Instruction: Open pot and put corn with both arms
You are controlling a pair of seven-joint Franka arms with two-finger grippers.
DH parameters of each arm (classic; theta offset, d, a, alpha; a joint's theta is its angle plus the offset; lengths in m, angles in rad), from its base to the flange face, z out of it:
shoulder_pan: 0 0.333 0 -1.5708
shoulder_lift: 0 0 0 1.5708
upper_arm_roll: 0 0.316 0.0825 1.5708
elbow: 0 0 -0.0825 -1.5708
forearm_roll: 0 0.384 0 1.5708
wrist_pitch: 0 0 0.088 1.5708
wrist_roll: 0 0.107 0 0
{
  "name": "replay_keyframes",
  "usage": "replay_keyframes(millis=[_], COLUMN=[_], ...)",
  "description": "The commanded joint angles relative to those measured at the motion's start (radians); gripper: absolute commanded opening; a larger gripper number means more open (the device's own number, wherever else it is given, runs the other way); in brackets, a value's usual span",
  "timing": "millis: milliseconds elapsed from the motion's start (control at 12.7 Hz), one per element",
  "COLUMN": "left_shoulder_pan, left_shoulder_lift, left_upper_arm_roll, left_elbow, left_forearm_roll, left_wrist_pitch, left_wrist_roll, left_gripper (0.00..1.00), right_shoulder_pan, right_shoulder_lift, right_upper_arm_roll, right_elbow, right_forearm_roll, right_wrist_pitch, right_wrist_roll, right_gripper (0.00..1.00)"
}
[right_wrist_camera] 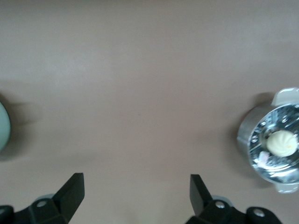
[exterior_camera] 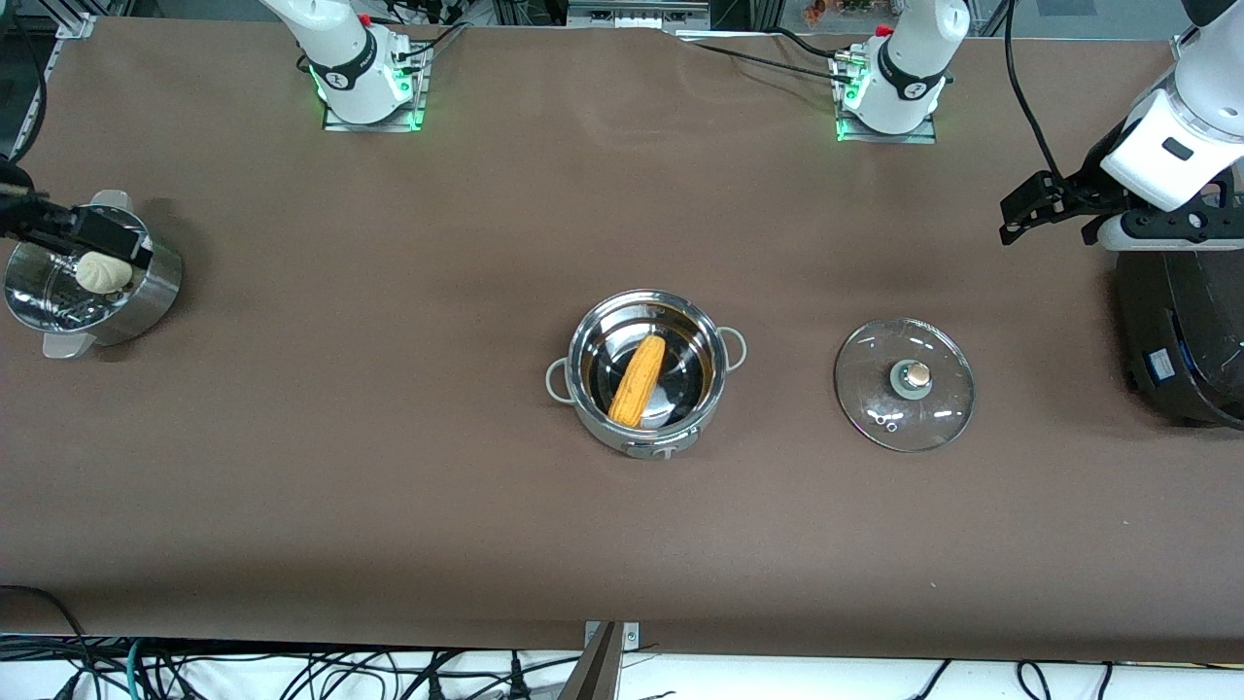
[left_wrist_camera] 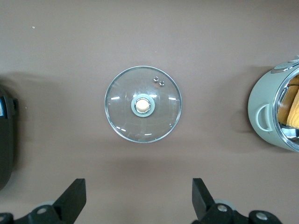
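Beside pot (exterior_camera: 646, 374): lid (exterior_camera: 905, 385) | table ends: steamer basket (exterior_camera: 92, 282), cooker (exterior_camera: 1186, 335)

The table (exterior_camera: 389, 467) is covered in plain brown material, and four things are carried directly on it. The pot (exterior_camera: 645, 374) is set near the middle with its top uncovered, well apart from both grippers. The glass lid (exterior_camera: 905, 385) is laid flat beside the pot, knob up, toward the left arm's end, near the left gripper (exterior_camera: 1030, 209), whose fingers are spread. The steamer basket (exterior_camera: 92, 282) is placed at the right arm's end, beneath the right gripper (right_wrist_camera: 135, 191), also spread. The black cooker (exterior_camera: 1181, 335) is stood at the left arm's end, under the left arm's wrist.
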Motion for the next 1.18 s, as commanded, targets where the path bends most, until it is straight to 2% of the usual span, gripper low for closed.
replay_keyframes(millis=[0, 158, 395, 1105], left_shoulder_pan=[0.003, 0.003, 0.004, 0.015], left_shoulder_lift=[-0.003, 0.015, 0.075, 0.078], left_upper_arm_roll=[0.002, 0.002, 0.003, 0.0], left_elbow=[0.012, 0.038, 0.133, 0.14], left_forearm_roll=[-0.013, -0.013, -0.013, -0.011], left_wrist_pitch=[-0.019, -0.028, -0.106, -0.119], left_wrist_roll=[0.0, 0.001, -0.001, 0.002], left_gripper=[1.0, 1.0, 1.0, 1.0], right_shoulder_pan=[-0.045, -0.043, -0.037, -0.039], right_shoulder_lift=[-0.033, -0.018, 0.034, 0.05], right_upper_arm_roll=[0.025, 0.025, 0.025, 0.024], right_elbow=[-0.055, -0.062, 0.001, 0.008], right_forearm_roll=[-0.025, -0.027, -0.027, -0.034], right_wrist_pitch=[0.024, 0.029, 0.017, 0.024], right_wrist_roll=[-0.123, -0.123, -0.133, -0.137], right_gripper=[1.0, 1.0, 1.0, 1.0])
